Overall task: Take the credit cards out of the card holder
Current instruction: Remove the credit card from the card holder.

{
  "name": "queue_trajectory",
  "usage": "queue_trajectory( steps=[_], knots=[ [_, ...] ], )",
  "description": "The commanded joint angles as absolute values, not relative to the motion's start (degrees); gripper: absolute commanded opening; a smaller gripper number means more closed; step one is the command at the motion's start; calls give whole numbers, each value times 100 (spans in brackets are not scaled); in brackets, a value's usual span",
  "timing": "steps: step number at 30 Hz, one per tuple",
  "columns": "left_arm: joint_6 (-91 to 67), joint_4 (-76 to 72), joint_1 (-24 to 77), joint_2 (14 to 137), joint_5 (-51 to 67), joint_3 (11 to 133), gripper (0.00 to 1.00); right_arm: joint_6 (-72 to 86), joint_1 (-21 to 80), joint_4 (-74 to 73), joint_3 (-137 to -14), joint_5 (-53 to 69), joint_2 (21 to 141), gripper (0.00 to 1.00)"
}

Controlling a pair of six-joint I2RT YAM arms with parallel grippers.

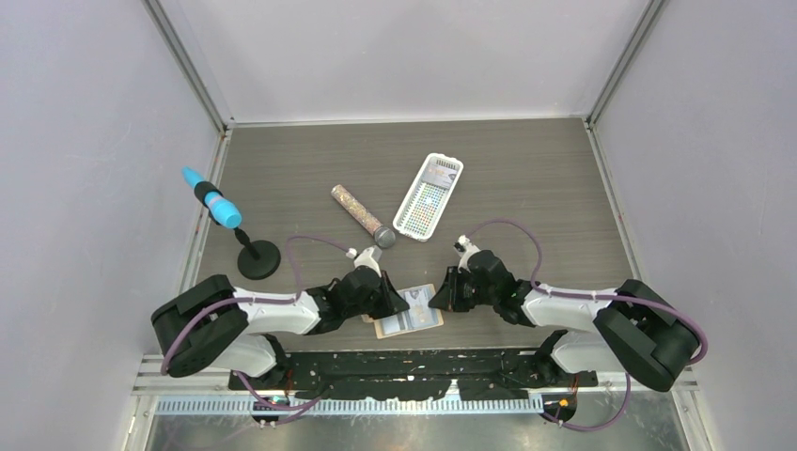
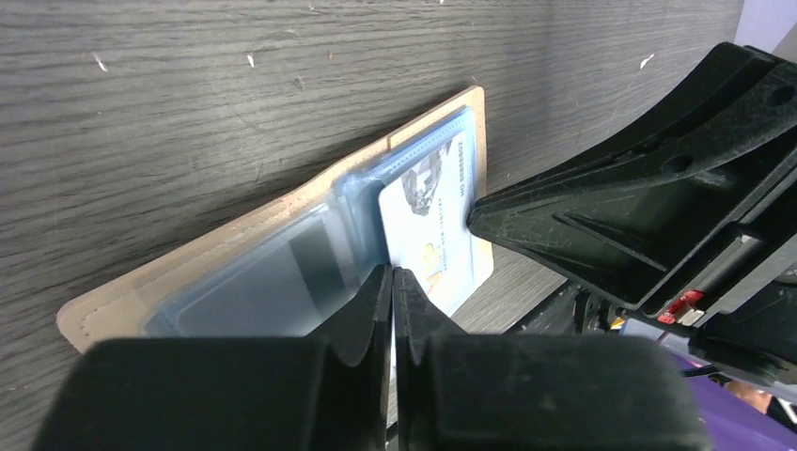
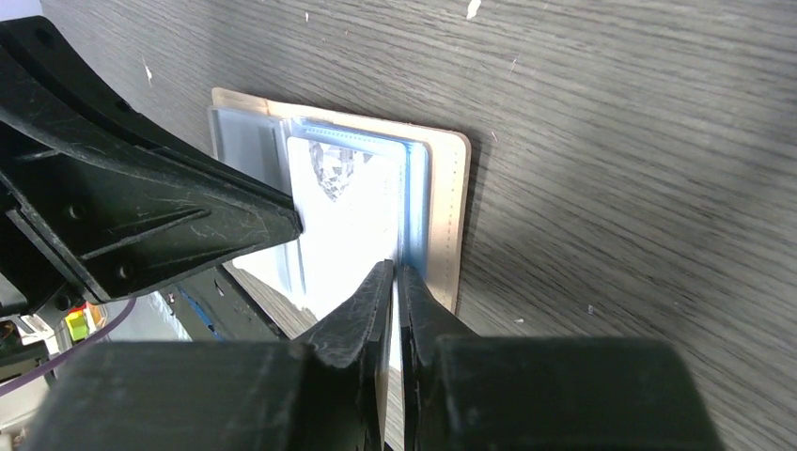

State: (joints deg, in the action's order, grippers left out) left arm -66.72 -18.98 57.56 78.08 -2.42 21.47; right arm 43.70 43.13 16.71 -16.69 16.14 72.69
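A: Where does the card holder (image 1: 409, 321) lie?

B: Open and flat on the table (image 1: 526, 188), near its front edge, between the two grippers.

A: And the cards?

B: A pale credit card (image 2: 428, 225) sticks partway out of one shiny pocket. A second card (image 2: 315, 263) with a dark stripe sits inside the other pocket.

A: The fingers?

B: The left gripper (image 2: 392, 282) is pinched on the protruding card's near edge. The right gripper (image 3: 395, 277) has its fingers pressed together, tips at the pocket's rim. Whether they hold it cannot be told.

A: Farther out?

B: A glittery tube (image 1: 360, 214) and a white basket (image 1: 411, 195) lie well apart from the holder, toward the table's middle.
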Motion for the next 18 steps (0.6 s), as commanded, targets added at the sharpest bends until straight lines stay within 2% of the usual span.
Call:
queue_trajectory(
  steps=[1,10,18],
  knots=[
    [-6519,-1998,5766,7556,-316,2145,0,4369,4364,1574,-1594,1524,7089,13],
    [-6293,-1710,5766,7153,-405,2080,0,4324,4370,671,-1848,1321,6019,16],
    [-6194,-1755,5757,7186,-245,2109,0,4330,4411,718,-1870,1396,5899,18]
  ],
)
